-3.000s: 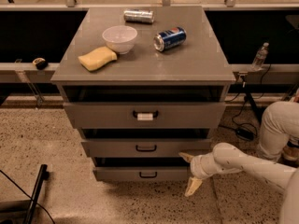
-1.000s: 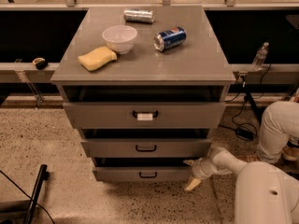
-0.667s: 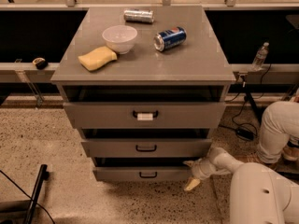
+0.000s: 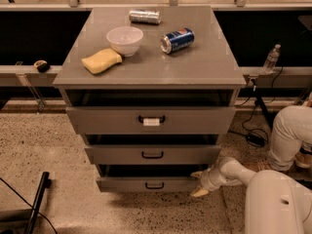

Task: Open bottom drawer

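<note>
Grey cabinet [image 4: 73,121], three drawers stacked. The bottom drawer [image 4: 122,184] sits lowest, just above the speckled floor, with a plain front and a small black loop handle [image 4: 154,185] at its middle. It is partly open, with a dark gap showing above its front.

Tool [image 4: 197,184] is low at the right end of that drawer front, reached in from the right on the white arm [image 4: 234,172]. Its two fingers are spread apart, one above and one below the level of the front's right corner. It grips nothing that I can see, but a finger is hooked behind the front's right end. It is well to the right of the handle, not on it.

Tabletop [image 4: 209,62] carries a white bowl [image 4: 125,39], a yellow sponge [image 4: 101,61], a blue can [image 4: 177,40] on its side and a silver can [image 4: 145,16] on its side, none of them involved.

Step in hand, as I read it: drawing the drawer out — the pull has just begun. The next move is to keep pulling with the open finger hooked behind the front's right end, drawing straight out toward the camera. A pull from the corner risks skewing the drawer in its runners — a centred grip is safer.
</note>
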### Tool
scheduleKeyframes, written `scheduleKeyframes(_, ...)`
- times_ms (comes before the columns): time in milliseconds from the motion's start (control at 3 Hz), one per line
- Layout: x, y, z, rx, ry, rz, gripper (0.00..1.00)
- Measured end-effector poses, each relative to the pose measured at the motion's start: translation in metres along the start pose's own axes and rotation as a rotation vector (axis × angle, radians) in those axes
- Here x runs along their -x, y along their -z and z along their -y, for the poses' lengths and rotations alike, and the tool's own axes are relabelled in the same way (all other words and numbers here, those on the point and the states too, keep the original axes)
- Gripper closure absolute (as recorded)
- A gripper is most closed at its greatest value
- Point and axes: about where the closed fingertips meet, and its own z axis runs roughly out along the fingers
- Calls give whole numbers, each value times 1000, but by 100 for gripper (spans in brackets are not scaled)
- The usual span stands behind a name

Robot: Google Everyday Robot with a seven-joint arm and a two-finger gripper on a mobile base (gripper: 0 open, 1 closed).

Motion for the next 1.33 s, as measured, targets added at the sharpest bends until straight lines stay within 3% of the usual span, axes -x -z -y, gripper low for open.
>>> scheduleKeyframes(333, 8, 15, -37, 22, 22, -33, 37)
scheduleKeyframes(667, 10, 18, -87, 59, 5, -45, 36)
scheduleKeyframes(1000, 18, 35, -121, 28, -14, -46, 32)
scheduleKeyframes(1333, 47, 65, -123, -33, 40, -55, 30)
